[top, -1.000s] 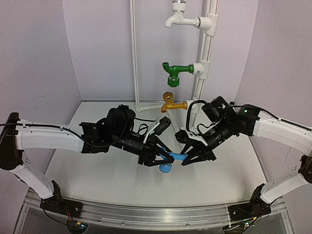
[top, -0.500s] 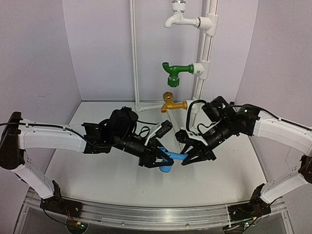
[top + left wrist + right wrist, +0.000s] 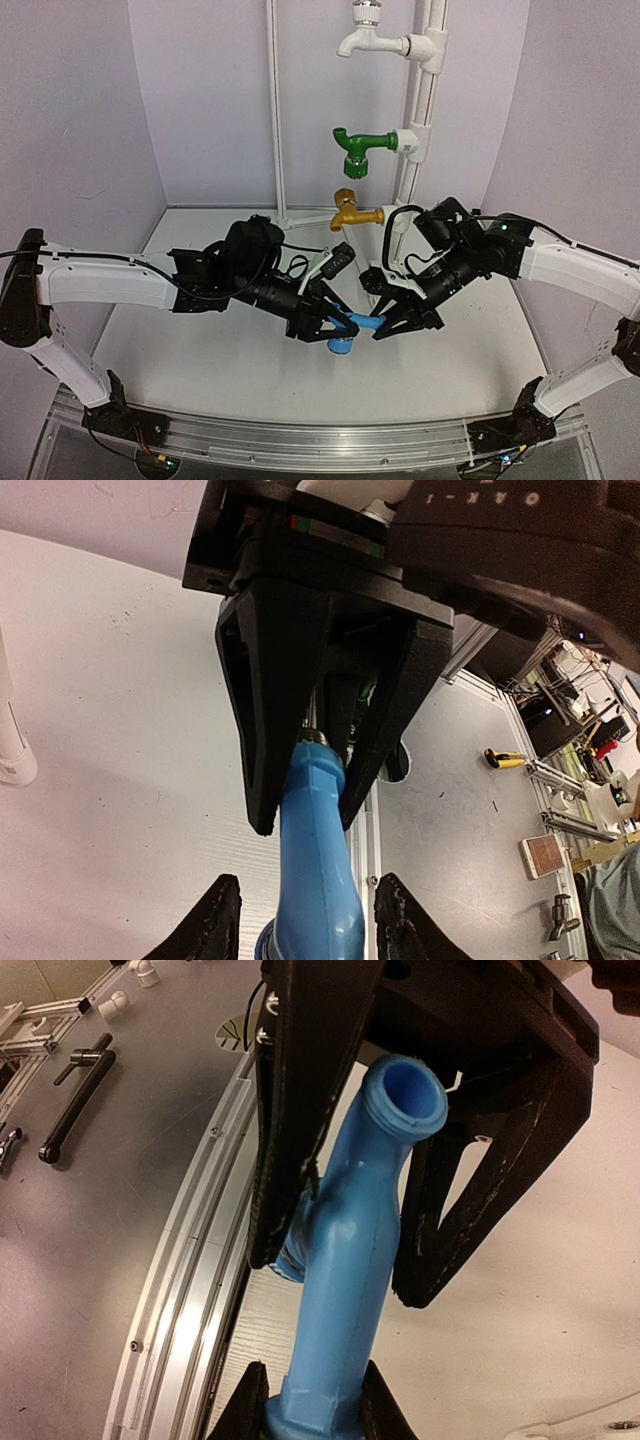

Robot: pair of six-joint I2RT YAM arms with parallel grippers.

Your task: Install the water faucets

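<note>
The sky-blue faucet (image 3: 355, 322) hung above the white worktop (image 3: 200, 350), at 6 o'clock from the gold tap (image 3: 352, 212). Its silvery end was mostly buried in the right jaws, which were clenched on it. The left jaws flanked its spout end from 9 o'clock, but whether they pinched or merely bracketed it could not be told. Both wrist views cut the faucet off. Lilac walls (image 3: 80, 120) enclosed the worktop, and a pipe stand (image 3: 428, 100) rose at 12 o'clock.
</note>
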